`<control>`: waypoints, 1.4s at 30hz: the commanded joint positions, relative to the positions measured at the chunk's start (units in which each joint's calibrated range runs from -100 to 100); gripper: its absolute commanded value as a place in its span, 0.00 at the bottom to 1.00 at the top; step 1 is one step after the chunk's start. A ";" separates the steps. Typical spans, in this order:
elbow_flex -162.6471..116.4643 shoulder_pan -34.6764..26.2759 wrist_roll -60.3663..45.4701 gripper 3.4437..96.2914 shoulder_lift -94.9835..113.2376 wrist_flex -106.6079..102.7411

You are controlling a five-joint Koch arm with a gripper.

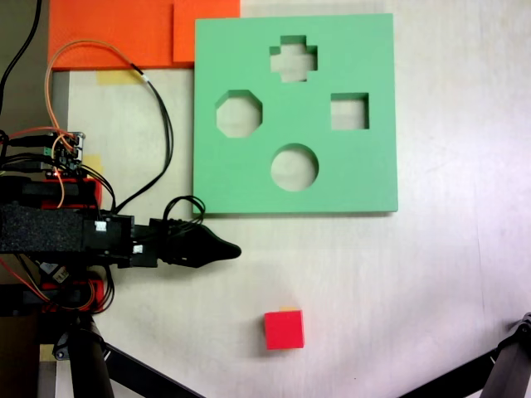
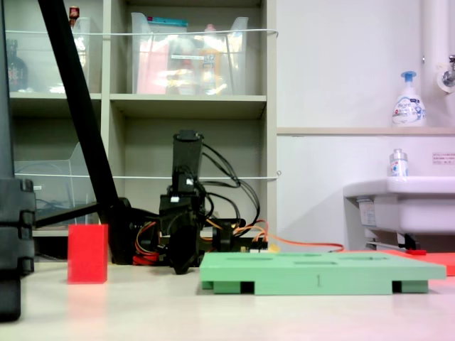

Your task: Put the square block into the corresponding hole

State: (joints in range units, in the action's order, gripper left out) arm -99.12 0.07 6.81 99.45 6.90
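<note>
The red foam cube (image 1: pixel 284 329) sat alone on the pale tabletop (image 1: pixel 448 282), well apart from the green foam board (image 1: pixel 365 178) and toward the bottom of the first exterior view. The square cut-out (image 1: pixel 349 112) lay open on the board's right side in that view, beside the cross-shaped, octagonal and round cut-outs. The claw (image 1: pixel 226 249) hung between board and cube, touching neither, its tips drawn together to a point and holding nothing. Judged from its look, the cube was light, soft and slightly compressible, with matte faces unlikely to slip. Two opposite flat side faces, taken near mid-height, seemed the best hold. A gentle squeeze would probably suit it, since a crushed or skewed cube might catch on the hole's edges.
</note>
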 commanded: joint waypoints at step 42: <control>49.97 8.79 27.55 0.47 0.55 -69.64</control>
State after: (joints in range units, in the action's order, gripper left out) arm -53.36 8.86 34.11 99.45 -54.58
